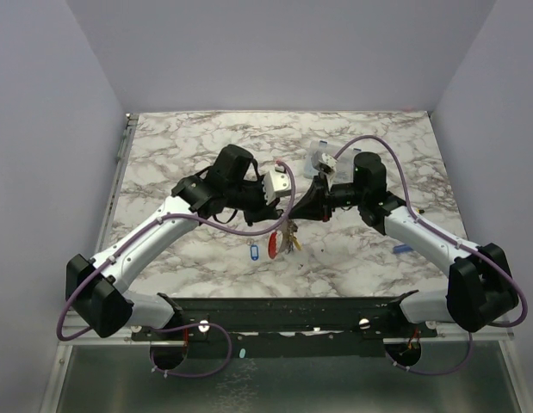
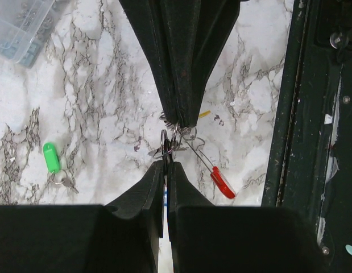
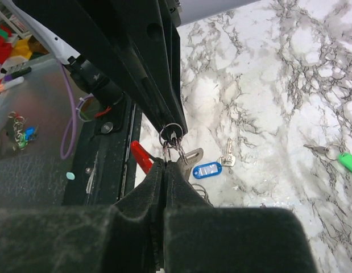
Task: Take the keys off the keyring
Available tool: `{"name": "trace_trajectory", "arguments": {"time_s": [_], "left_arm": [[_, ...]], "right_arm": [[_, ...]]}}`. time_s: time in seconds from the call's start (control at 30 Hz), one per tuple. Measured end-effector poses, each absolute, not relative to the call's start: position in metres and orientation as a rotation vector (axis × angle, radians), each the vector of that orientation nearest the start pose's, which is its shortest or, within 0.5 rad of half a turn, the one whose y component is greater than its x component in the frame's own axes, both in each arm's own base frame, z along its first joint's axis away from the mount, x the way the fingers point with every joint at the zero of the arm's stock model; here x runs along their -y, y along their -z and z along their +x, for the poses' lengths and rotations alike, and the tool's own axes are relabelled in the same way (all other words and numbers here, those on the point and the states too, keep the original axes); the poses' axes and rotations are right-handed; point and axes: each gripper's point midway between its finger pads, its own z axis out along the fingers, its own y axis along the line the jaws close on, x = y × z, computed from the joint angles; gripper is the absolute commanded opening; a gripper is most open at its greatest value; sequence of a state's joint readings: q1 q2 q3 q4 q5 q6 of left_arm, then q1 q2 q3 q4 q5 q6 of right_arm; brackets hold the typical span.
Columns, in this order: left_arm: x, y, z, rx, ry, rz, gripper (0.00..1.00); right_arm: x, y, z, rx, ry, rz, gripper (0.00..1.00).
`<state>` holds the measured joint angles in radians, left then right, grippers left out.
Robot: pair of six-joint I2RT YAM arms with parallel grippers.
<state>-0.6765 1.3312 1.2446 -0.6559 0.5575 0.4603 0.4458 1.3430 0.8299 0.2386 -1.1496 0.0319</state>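
Observation:
Above the marble table (image 1: pixel 189 155), my left gripper (image 1: pixel 281 212) and right gripper (image 1: pixel 299 214) meet tip to tip. Both are shut on the keyring (image 2: pixel 166 142), a small bunch of thin wire loops (image 3: pixel 173 143) stretched between them. A red-tagged key (image 2: pixel 223 182) and a silver key (image 3: pixel 193 157) hang from it; the red tag (image 3: pixel 140 156) shows beside my right fingers (image 3: pixel 147 187). Lying loose on the table are a blue-tagged key (image 3: pixel 208 169), also in the top view (image 1: pixel 253 252), and a green-tagged key (image 2: pixel 51 157).
A clear compartment box (image 1: pixel 322 159) stands at the back behind the grippers, its corner also showing in the left wrist view (image 2: pixel 19 28). A small blue stick (image 1: pixel 402 249) lies at the right. The black mounting rail (image 1: pixel 292 314) runs along the near edge.

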Motion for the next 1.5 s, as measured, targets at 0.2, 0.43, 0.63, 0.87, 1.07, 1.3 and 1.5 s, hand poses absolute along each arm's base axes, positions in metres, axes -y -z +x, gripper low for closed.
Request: {"name": "trace_trajectory", "arguments": {"time_s": [0.2, 0.43, 0.63, 0.87, 1.07, 1.3, 1.5], "left_arm": [[0.279, -0.221, 0.224, -1.726, 0.754, 1.496, 0.0], [0.263, -0.196, 0.214, -1.813, 0.757, 1.51, 0.0], [0.26, -0.19, 0.211, -1.831, 0.762, 1.515, 0.0], [0.259, -0.194, 0.211, -1.827, 0.753, 1.521, 0.0], [0.26, -0.203, 0.212, -1.818, 0.746, 1.518, 0.0], [0.26, -0.204, 0.212, -1.842, 0.76, 1.495, 0.0], [0.263, -0.207, 0.213, -1.858, 0.772, 1.466, 0.0]], "right_arm": [[-0.289, -0.23, 0.229, -1.478, -1.402, -1.152, 0.0], [-0.292, -0.25, 0.234, -1.413, -1.438, -1.104, 0.01], [-0.293, -0.246, 0.234, -1.418, -1.454, -1.1, 0.25], [-0.288, -0.216, 0.231, -1.448, -1.386, -1.208, 0.52], [-0.284, -0.201, 0.226, -1.464, -1.356, -1.264, 0.55], [-0.293, -0.194, 0.222, -1.44, -1.332, -1.309, 0.47], [-0.303, -0.188, 0.219, -1.429, -1.341, -1.332, 0.37]]}}
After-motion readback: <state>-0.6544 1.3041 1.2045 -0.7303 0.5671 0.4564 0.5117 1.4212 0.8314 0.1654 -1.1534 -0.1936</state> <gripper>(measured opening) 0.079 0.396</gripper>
